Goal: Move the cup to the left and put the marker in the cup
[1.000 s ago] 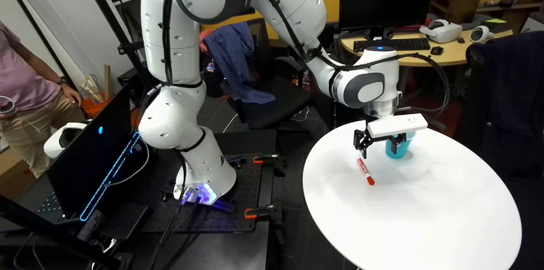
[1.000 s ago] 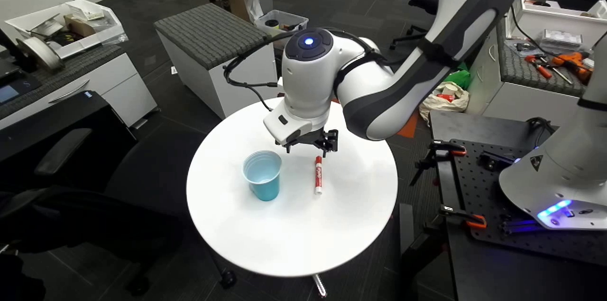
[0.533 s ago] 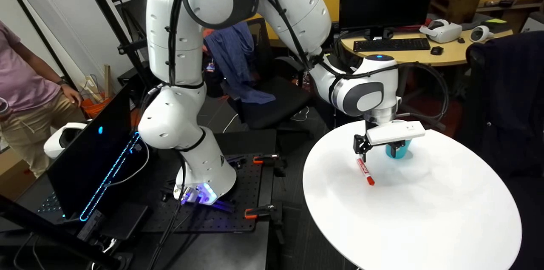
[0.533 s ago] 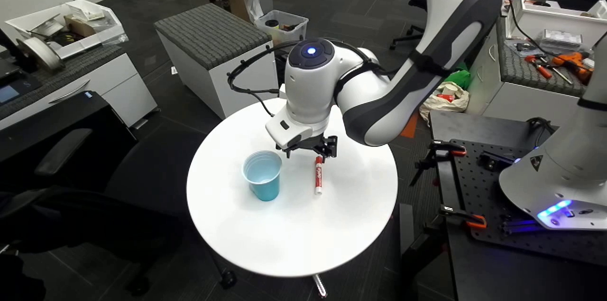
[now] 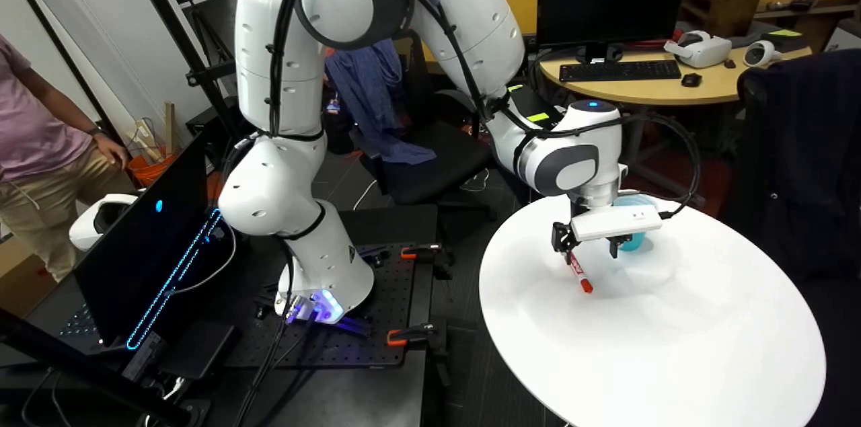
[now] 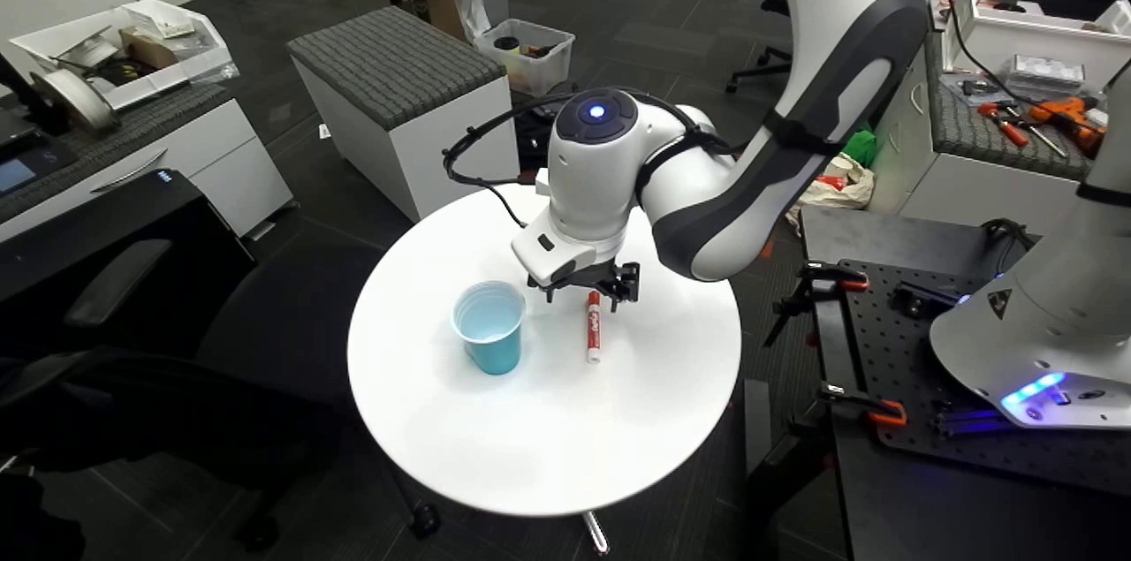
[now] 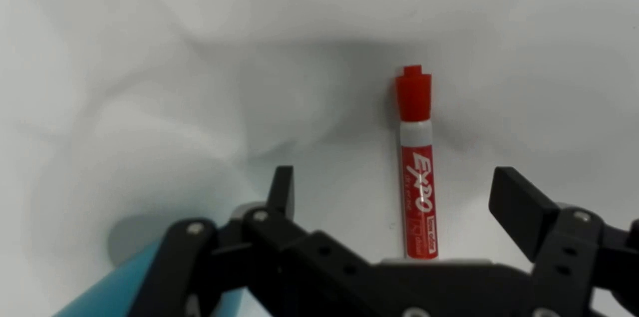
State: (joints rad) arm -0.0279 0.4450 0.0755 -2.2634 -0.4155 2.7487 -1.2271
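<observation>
Gripper (image 7: 394,182) in wrist view: jaws well apart, red marker (image 7: 418,182) seen between, closer to right one, label readable, lower end hidden; blue cup (image 7: 110,292) only partly shown, at left. In an exterior view: cup (image 6: 489,331) whole, upright on round white table (image 6: 574,437), left of marker, apart from it; marker lies with white end near. In an exterior view: that end hidden behind gripper, cup (image 5: 635,241) partly so; person (image 5: 50,118) at left.

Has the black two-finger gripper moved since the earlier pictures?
Yes: judged against the robot's white base, the gripper sits lower, slightly nearer, in both exterior views.
</observation>
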